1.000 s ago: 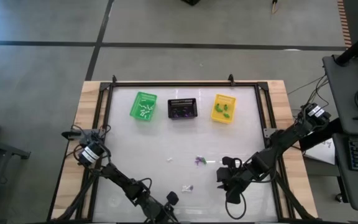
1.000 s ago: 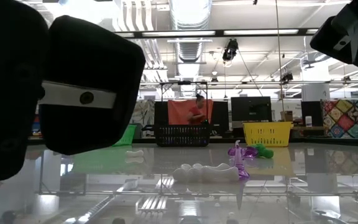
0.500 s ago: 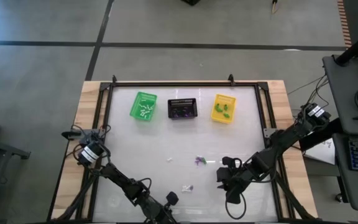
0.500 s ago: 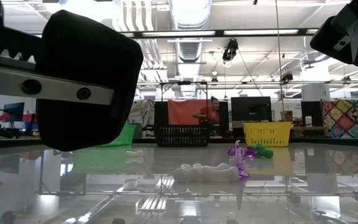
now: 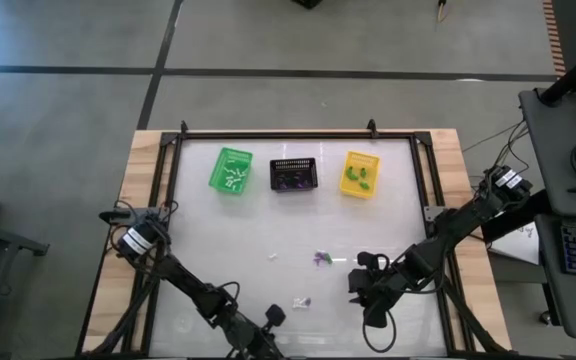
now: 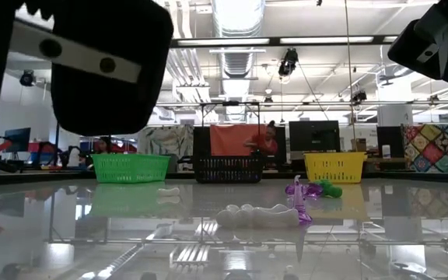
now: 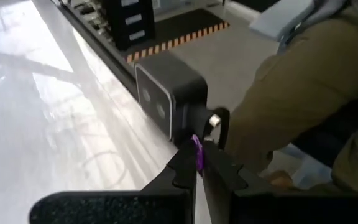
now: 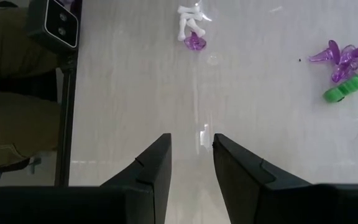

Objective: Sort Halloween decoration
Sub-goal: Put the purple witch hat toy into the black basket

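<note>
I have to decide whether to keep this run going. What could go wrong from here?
The left gripper pinches only the tip of a purple trinket, so it could slip out on the way to the black basket. On the table, a white trinket touches another purple one, so a later grab may lift both.

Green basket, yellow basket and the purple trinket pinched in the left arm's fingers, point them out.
green basket [image 5: 231, 170], high view, inside floor
yellow basket [image 5: 359, 174], high view, inside floor
purple trinket [image 7: 197, 151], left wrist view, its exposed tip
</note>
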Action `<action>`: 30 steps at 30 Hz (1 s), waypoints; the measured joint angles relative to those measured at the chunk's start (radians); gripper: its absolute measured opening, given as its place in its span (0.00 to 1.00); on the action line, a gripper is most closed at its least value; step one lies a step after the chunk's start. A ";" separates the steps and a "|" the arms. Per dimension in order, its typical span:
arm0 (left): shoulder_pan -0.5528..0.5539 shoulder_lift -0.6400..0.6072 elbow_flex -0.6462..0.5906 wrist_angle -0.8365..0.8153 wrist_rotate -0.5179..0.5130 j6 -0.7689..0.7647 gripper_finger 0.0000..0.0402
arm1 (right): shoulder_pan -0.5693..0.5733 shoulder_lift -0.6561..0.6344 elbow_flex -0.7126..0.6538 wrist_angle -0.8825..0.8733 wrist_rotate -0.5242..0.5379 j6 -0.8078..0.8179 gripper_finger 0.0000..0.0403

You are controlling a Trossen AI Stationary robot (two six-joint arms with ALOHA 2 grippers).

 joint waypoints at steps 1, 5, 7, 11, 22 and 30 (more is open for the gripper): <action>0.000 -0.003 0.000 -0.014 -0.005 0.000 0.00 | 0.000 0.000 0.000 0.000 0.000 0.000 0.27; 0.001 -0.020 -0.001 -0.066 -0.016 0.002 0.00 | 0.000 0.000 0.000 0.001 0.001 0.000 0.27; 0.004 -0.034 -0.003 -0.091 -0.018 0.005 0.00 | 0.000 0.000 0.000 0.001 0.001 0.000 0.27; 0.017 -0.081 -0.019 -0.167 -0.032 0.017 0.00 | 0.000 0.000 0.000 0.001 0.002 0.000 0.27; 0.127 -0.428 -0.227 -0.287 -0.179 0.089 0.00 | -0.012 0.000 0.000 0.005 0.203 -0.051 0.27; 0.464 -0.694 -0.419 -0.274 -0.377 0.124 0.00 | -0.120 0.000 0.000 0.059 0.388 -0.209 0.27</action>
